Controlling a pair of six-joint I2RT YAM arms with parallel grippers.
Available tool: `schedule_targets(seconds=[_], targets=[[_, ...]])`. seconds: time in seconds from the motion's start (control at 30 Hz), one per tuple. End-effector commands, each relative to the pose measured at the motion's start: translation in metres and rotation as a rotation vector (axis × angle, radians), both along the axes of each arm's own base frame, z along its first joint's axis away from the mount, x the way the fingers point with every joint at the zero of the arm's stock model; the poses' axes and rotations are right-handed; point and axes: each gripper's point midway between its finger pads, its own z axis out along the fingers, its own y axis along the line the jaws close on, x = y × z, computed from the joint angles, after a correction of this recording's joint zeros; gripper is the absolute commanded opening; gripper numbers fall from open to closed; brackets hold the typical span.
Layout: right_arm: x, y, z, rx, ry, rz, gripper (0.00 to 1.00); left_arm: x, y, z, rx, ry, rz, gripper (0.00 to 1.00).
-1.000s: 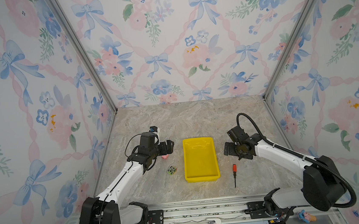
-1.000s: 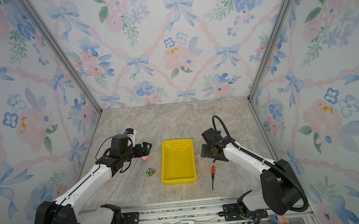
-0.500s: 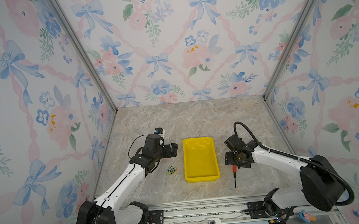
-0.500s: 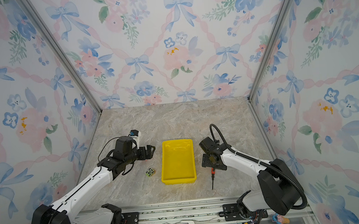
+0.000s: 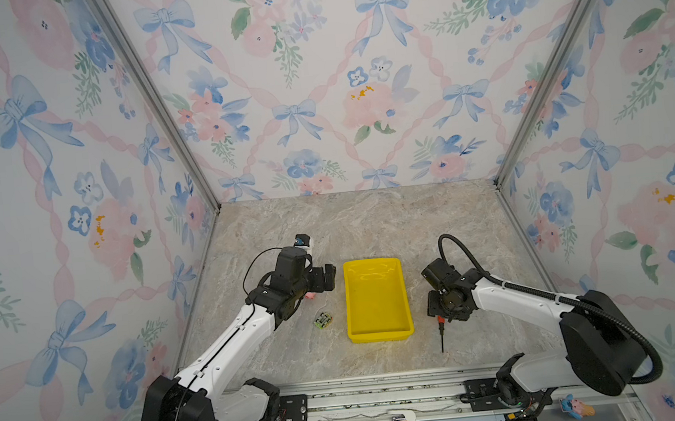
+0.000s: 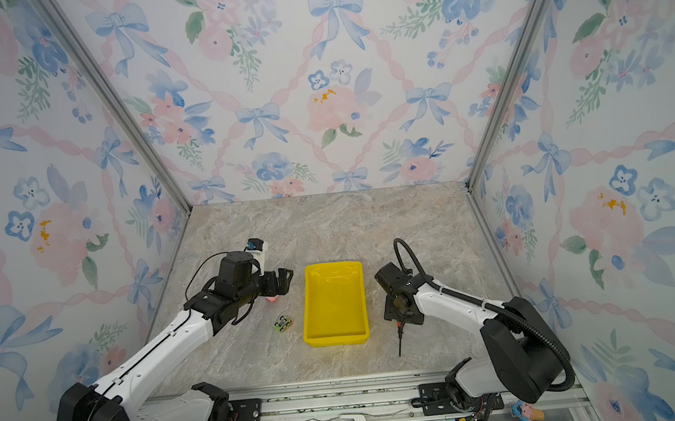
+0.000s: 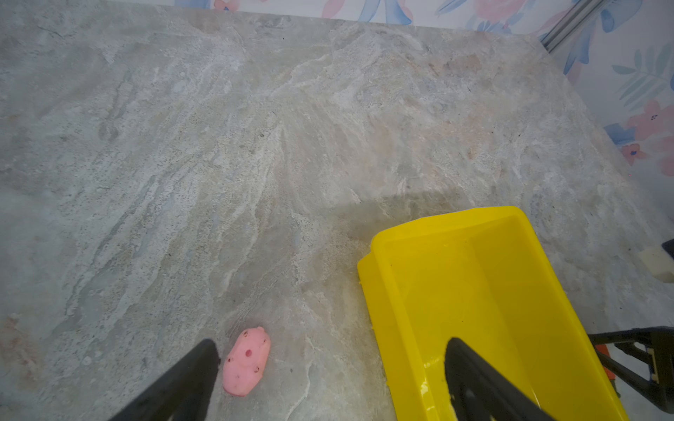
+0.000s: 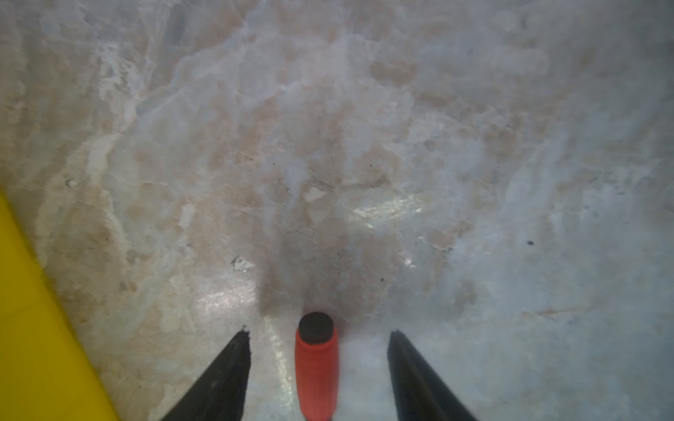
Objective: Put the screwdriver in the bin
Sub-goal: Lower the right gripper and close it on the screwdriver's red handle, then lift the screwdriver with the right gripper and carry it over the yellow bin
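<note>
The screwdriver [image 5: 441,329] [image 6: 399,334] lies on the marble table just right of the bin's near corner, its thin shaft pointing at the front edge. My right gripper [image 5: 442,315] [image 8: 319,333] is down over the red-orange handle [image 8: 316,368]. It is open, one finger on each side of the handle with a gap on both sides. The yellow bin [image 5: 380,335] [image 6: 336,339] [image 7: 474,291] [image 8: 29,328] holds nothing. My left gripper [image 5: 329,277] [image 6: 285,278] [image 7: 332,343] hangs open near the bin's far left rim, holding nothing.
A pink pig toy [image 7: 246,361] [image 5: 309,295] lies on the table under the left gripper. A small green and yellow toy [image 5: 323,319] [image 6: 282,323] sits left of the bin. Flowered walls enclose three sides, and a metal rail [image 5: 385,395] runs along the front.
My right gripper has moved forward and down from beside the bin onto the screwdriver's handle, and its jaws have narrowed. The left gripper has moved slightly right, towards the bin's rim.
</note>
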Motion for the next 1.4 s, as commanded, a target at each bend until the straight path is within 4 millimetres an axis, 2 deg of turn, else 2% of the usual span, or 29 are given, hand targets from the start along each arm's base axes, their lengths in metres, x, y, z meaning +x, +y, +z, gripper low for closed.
schedule_targets(seconds=[0.0, 0.23, 0.47, 0.73, 0.93, 1.17, 1.37], targets=[[-0.012, -0.002, -0.011, -0.018, 0.038, 0.009, 0.58, 0.004, -0.003, 0.005, 0.02, -0.013, -0.012, 0.97], [-0.018, -0.005, -0.02, -0.022, 0.048, 0.013, 0.46, 0.005, -0.006, 0.006, 0.017, -0.01, -0.023, 0.98], [-0.023, -0.007, -0.028, -0.037, 0.072, 0.022, 0.25, 0.004, -0.006, 0.004, 0.017, -0.007, -0.021, 0.98], [-0.019, -0.008, -0.023, -0.05, 0.055, 0.038, 0.1, 0.002, -0.005, 0.001, 0.011, 0.001, -0.012, 0.98], [-0.003, -0.002, 0.006, -0.069, -0.037, 0.085, 0.0, 0.002, -0.004, 0.0, 0.013, 0.002, -0.005, 0.97], [0.015, 0.007, 0.049, -0.043, -0.135, 0.095, 0.0, 0.007, -0.005, -0.002, 0.031, 0.007, -0.009, 0.98], [0.03, 0.022, 0.088, 0.0, -0.198, 0.11, 0.0, 0.019, -0.002, 0.001, 0.071, -0.008, -0.013, 0.98]])
